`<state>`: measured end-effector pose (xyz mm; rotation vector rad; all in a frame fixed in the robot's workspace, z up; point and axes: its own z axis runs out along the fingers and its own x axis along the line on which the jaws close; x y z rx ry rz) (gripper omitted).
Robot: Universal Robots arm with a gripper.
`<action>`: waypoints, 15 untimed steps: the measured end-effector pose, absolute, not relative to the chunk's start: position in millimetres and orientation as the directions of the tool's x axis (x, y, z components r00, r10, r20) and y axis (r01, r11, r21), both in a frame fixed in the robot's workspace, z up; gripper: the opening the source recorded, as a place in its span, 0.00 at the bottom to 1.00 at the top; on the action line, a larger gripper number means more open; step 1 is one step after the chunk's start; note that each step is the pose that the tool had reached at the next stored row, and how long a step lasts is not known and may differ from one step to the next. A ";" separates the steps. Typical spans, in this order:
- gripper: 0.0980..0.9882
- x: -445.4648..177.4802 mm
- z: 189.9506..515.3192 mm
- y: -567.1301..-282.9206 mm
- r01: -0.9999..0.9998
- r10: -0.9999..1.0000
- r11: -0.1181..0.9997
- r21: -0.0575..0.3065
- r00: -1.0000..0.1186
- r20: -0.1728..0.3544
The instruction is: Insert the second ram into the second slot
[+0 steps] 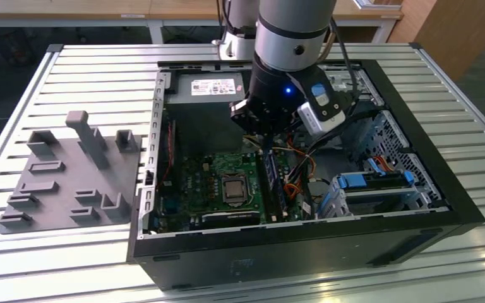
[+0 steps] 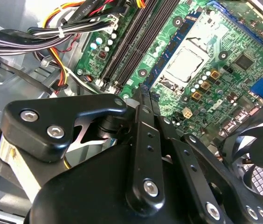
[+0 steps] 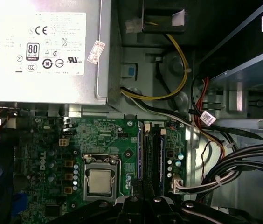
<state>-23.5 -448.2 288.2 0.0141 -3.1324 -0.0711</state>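
Note:
The second ram (image 1: 269,180) is a thin blue stick held on edge between my fingertips, above the memory slots on the green motherboard. It shows in both wrist views as a narrow blue line (image 2: 169,51) (image 3: 140,154) beside the dark slots (image 3: 157,156). My gripper (image 1: 268,140) is at the middle of that line. Its black fingers (image 2: 143,100) are pressed shut, with the tips around the stick's middle.
The open computer case (image 1: 444,189) lies on a slatted metal table. Inside are the power supply (image 3: 43,46), bundled cables (image 3: 243,163), a black fan (image 2: 262,144) and a drive bay with light-blue clips (image 1: 377,180). A grey holder plate (image 1: 65,177) lies at the exterior view's left.

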 end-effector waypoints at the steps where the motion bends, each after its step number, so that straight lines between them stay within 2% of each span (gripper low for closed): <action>1: 0.02 -23.5 287.4 -448.2 -0.009 -0.009 0.999 0.045 -1.000 0.008; 15: 0.02 -23.5 277.1 -448.8 -0.009 -0.009 0.999 0.045 -1.000 0.008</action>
